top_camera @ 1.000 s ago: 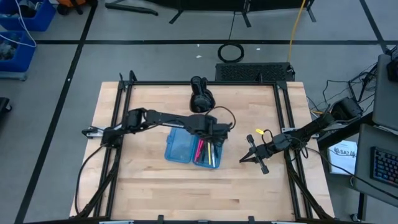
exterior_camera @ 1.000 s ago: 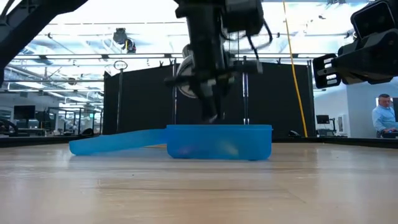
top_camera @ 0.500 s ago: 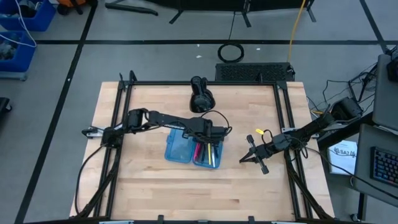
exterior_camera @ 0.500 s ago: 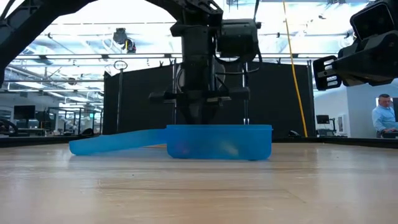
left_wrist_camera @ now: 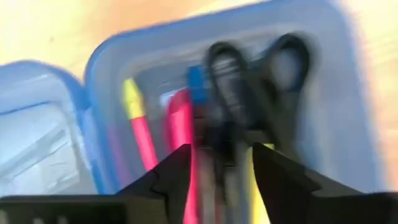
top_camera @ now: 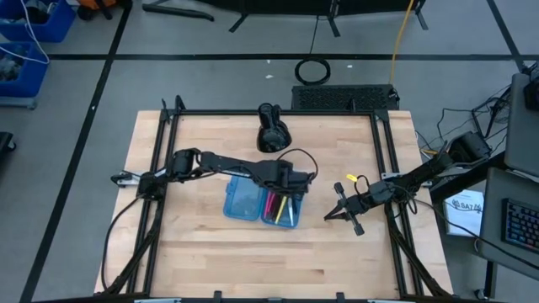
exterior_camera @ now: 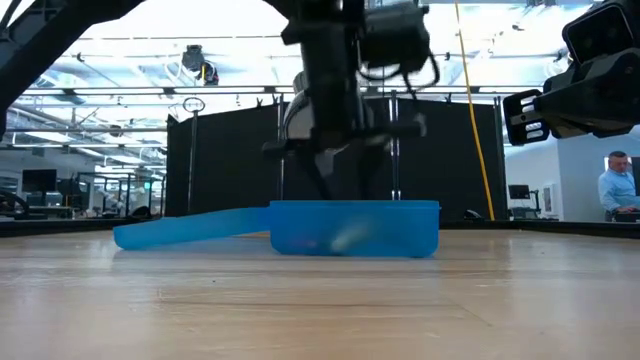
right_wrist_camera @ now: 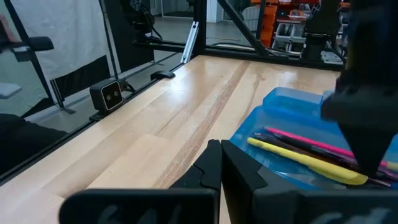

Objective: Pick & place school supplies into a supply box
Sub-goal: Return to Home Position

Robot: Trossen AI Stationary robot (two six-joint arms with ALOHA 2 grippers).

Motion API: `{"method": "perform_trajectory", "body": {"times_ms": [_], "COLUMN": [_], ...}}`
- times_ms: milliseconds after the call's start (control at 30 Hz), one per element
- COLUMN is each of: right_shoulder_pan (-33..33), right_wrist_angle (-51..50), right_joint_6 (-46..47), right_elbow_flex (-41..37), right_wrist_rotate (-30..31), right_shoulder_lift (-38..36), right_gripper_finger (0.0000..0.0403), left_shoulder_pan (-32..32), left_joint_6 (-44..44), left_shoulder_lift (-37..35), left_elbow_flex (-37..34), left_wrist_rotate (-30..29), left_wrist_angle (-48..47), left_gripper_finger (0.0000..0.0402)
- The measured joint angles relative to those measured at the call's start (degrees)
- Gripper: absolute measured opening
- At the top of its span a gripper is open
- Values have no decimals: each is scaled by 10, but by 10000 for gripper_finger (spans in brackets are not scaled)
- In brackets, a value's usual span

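Pale wood tabletop inside a black rail frame, grey floor all round. Seen level across the wood, a bright hall beyond, with a person at the far right edge.

Near the tabletop's middle, the translucent blue supply box, lying open with its two halves side by side. In the half nearer the right arm, the school supplies: a pink pen, a yellow pen, scissors with black handles, plus other thin pens too blurred to tell apart.

Directly above that filled half, the left pincer, pointing down into it, fingers spread with a clear gap between them and gripping nothing.

Off to the box's right side and apart from it, the right pincer, well above the wood and aimed toward the box, fingers pressed together, empty.

Behind the box, toward the tabletop's far edge, a bulky black lamp-like object.
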Motion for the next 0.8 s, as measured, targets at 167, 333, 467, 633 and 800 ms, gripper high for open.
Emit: {"method": "perform_trajectory", "body": {"times_ms": [167,333,467,633,800], "right_shoulder_pan": [0,0,0,0,0], "right_wrist_angle": [0,0,4,-2,24], "right_joint_6": [0,0,8,9,-8], "right_elbow_flex": [0,0,0,0,0], "right_wrist_rotate": [0,0,0,-1,-1], "right_shoulder_lift": [0,0,0,0,0], "right_gripper_finger": [0,0,0,0,0], "left_shoulder_pan": [0,-12,-65,-169,-299], "left_joint_6": [1,16,92,126,271], "left_shoulder_lift": [-1,-6,-29,-96,-176], "left_elbow_flex": [46,110,178,198,131], "left_wrist_rotate": [-2,-61,-176,-314,-452], "left_wrist_angle": [-42,-169,-257,-307,-275], "left_gripper_finger": [209,204,163,67,10]}}
